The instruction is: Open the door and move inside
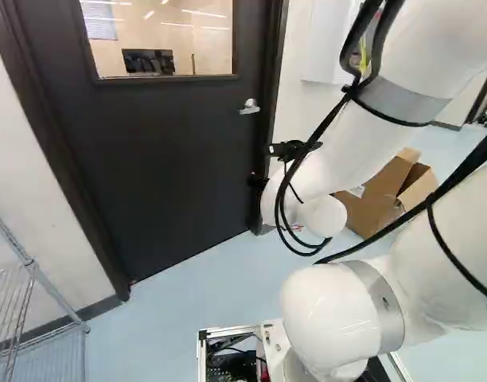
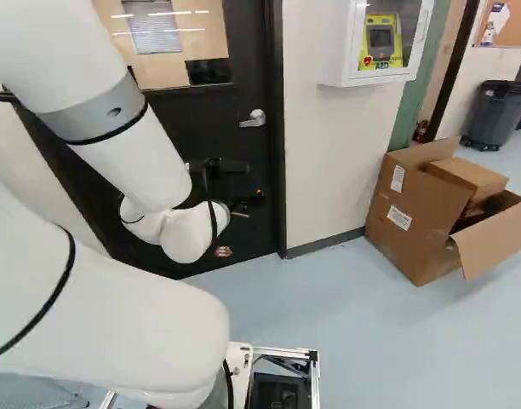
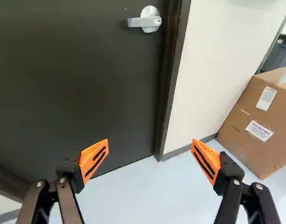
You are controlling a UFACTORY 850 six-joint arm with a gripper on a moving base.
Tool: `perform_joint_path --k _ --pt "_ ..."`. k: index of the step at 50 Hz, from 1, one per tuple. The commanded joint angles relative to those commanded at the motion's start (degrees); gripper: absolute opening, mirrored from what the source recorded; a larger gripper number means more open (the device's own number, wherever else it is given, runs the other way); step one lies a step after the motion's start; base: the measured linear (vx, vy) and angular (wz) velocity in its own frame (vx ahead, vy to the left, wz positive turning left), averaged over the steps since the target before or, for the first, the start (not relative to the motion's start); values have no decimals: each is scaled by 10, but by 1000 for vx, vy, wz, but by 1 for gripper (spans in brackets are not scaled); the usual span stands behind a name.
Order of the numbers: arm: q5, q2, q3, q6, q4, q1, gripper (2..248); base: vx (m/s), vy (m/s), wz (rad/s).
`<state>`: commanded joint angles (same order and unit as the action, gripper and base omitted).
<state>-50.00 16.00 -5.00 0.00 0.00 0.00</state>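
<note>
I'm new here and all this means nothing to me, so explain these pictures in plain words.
The machine is one white robot arm on a moving base. Two pictures come from cameras on that base, left and right, looking ahead past the arm. The third comes from its wrist, looking along the black gripper, whose two fingers have orange pads.

The fingers stand wide apart and hold nothing. Ahead is a dark door, closed, with a silver lever handle that nothing touches. On the floor, beside the wall, sits an open cardboard box.
</note>
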Motion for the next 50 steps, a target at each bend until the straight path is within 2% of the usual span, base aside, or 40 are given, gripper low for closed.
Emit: perform_joint_path --k 26,50 --pt "0 0 0 0 0 0 247 159 122 -49" --pt "-1 -8 -7 0 0 0 247 27 13 0"
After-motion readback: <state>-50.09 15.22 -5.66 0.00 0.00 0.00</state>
